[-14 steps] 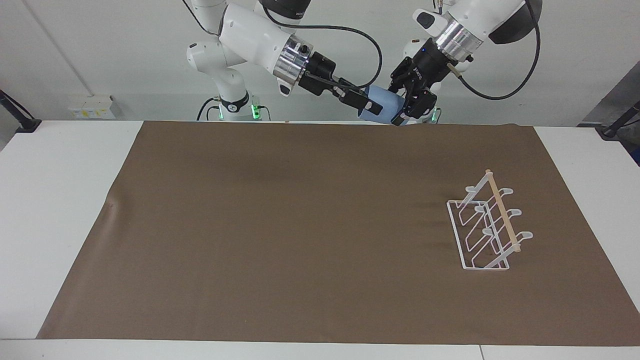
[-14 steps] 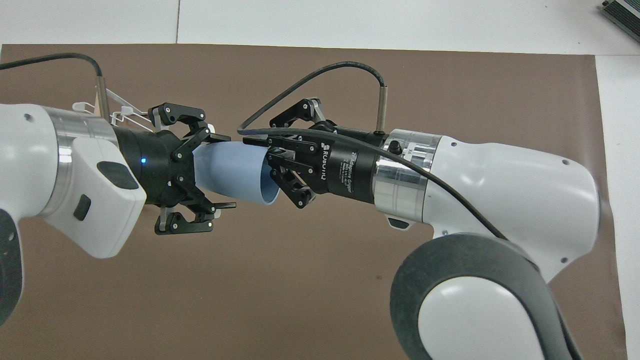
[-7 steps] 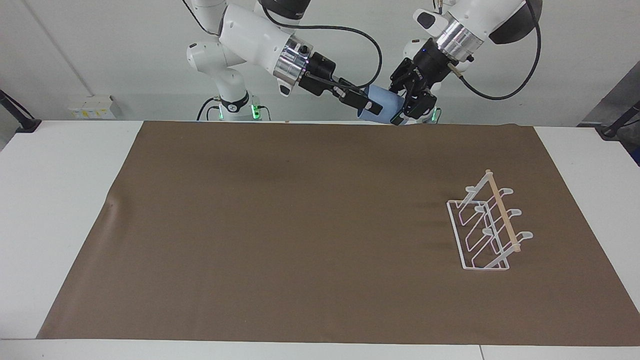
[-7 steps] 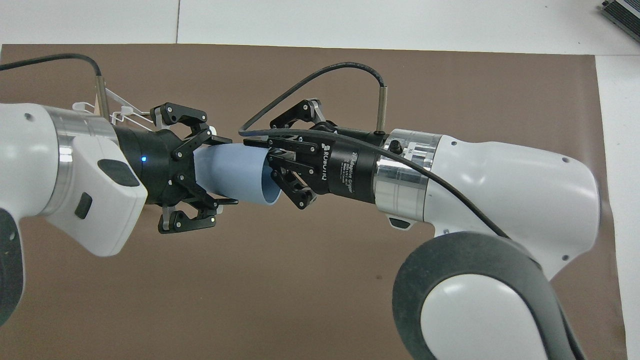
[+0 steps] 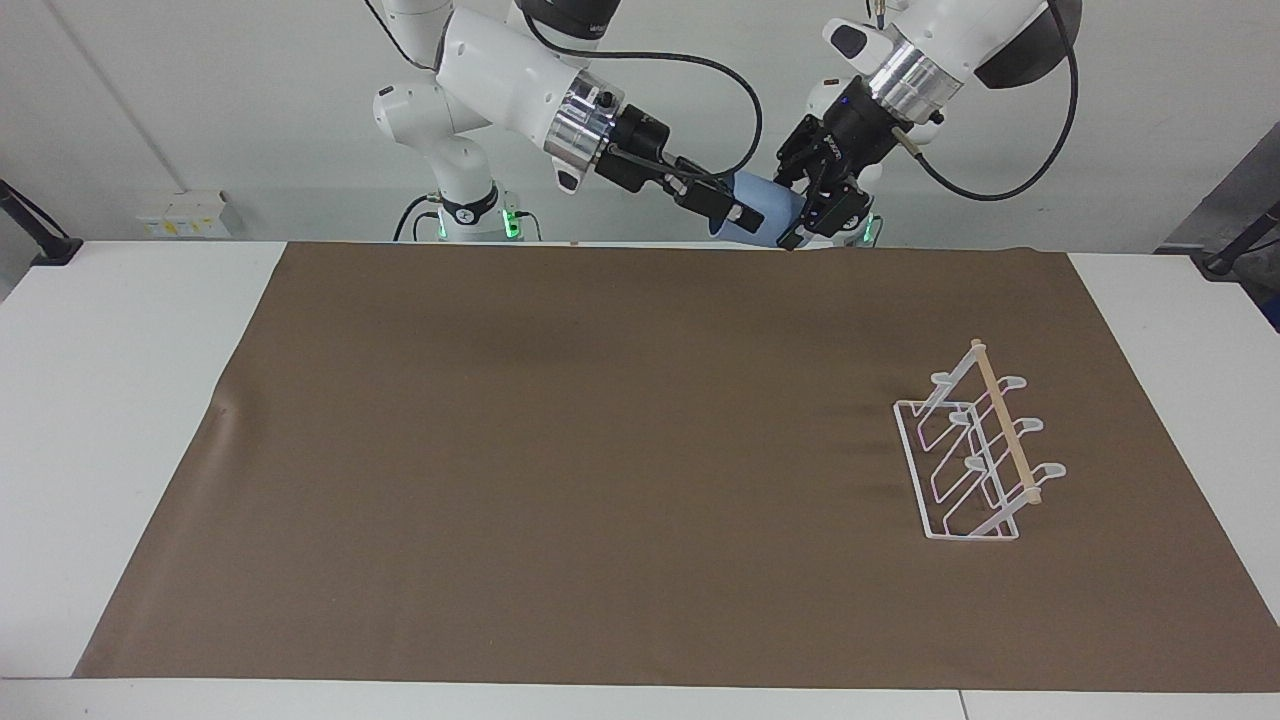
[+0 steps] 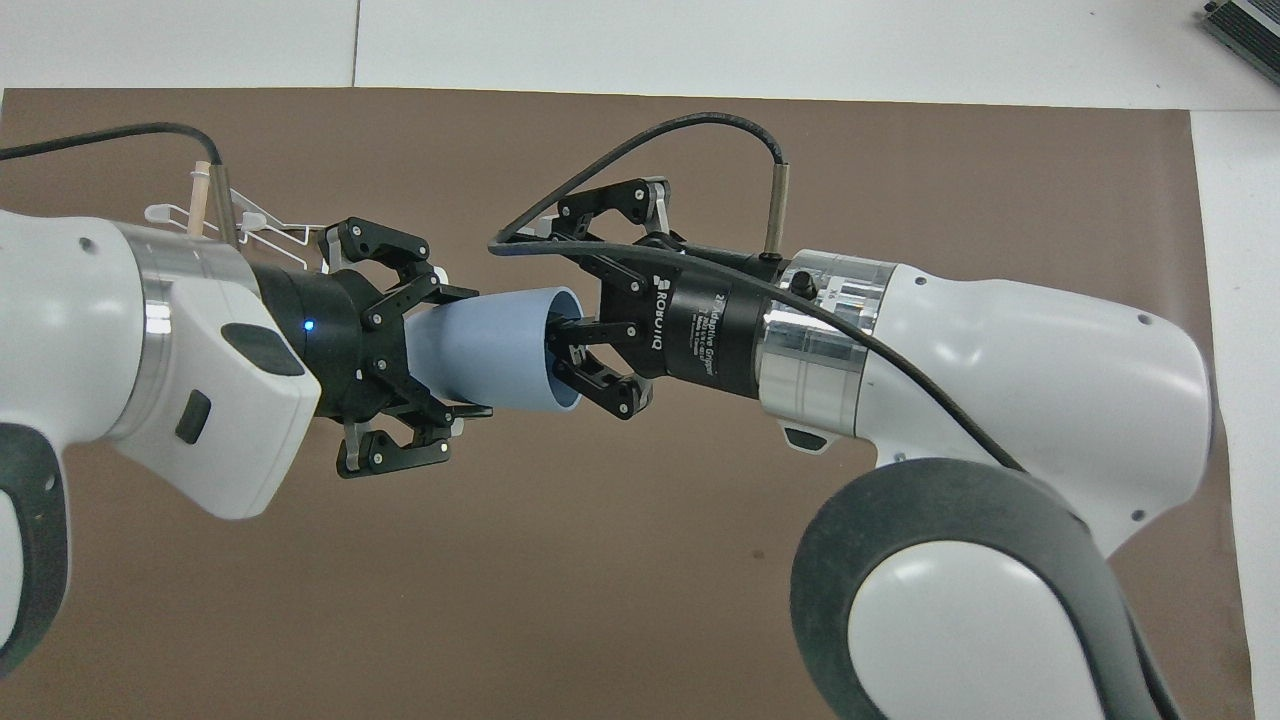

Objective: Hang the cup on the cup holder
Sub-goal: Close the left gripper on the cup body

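Note:
The light blue cup point(image 5: 768, 208) lies on its side in the air between my two grippers, over the brown mat. My left gripper point(image 5: 800, 222) is shut on the cup's narrow base, also seen in the overhead view point(image 6: 460, 350). My right gripper point(image 5: 730, 207) is open at the cup's rim point(image 6: 560, 350), one finger inside the mouth and one outside, seen from overhead point(image 6: 530, 285). The white wire cup holder point(image 5: 975, 450) with its wooden rod stands on the mat toward the left arm's end. From overhead it point(image 6: 262, 222) is mostly hidden by the left arm.
A brown mat point(image 5: 560, 450) covers most of the white table point(image 5: 120, 400). A dark device point(image 6: 1245, 25) lies at the table's corner farthest from the robots, at the right arm's end.
My left gripper has closed on the cup's base and my right gripper's fingers have spread off the rim. Both hands and the cup have shifted slightly toward the right arm's end.

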`<move>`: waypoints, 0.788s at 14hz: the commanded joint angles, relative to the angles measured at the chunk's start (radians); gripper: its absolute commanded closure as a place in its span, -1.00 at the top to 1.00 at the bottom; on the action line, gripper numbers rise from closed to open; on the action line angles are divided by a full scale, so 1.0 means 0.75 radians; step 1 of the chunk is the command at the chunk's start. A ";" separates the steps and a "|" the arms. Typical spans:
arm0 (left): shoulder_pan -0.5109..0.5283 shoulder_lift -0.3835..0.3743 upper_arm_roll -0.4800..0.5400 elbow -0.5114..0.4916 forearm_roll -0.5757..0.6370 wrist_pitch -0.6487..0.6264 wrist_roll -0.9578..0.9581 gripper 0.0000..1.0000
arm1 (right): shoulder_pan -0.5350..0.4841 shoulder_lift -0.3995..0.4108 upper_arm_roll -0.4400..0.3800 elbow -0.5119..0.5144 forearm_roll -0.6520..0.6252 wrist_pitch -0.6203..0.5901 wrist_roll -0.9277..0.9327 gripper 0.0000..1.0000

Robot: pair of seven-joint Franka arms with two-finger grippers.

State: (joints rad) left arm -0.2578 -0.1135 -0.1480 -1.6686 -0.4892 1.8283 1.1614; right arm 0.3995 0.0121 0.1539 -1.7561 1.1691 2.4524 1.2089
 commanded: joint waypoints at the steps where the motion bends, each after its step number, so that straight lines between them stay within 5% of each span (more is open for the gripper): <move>1: -0.010 -0.002 0.015 0.006 0.008 -0.028 -0.025 -1.00 | -0.011 0.021 0.010 0.028 0.028 0.011 0.004 0.14; 8: 0.006 -0.002 0.015 -0.001 0.414 -0.016 -0.027 -1.00 | -0.003 0.021 0.010 0.028 0.018 0.023 -0.031 0.58; 11: 0.004 -0.004 0.017 -0.005 0.659 -0.086 -0.031 -1.00 | -0.003 0.021 0.010 0.024 0.014 0.015 -0.145 0.56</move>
State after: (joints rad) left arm -0.2547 -0.1125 -0.1348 -1.6716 -0.1023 1.7943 1.1514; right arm 0.4003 0.0125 0.1547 -1.7549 1.1691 2.4544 1.1755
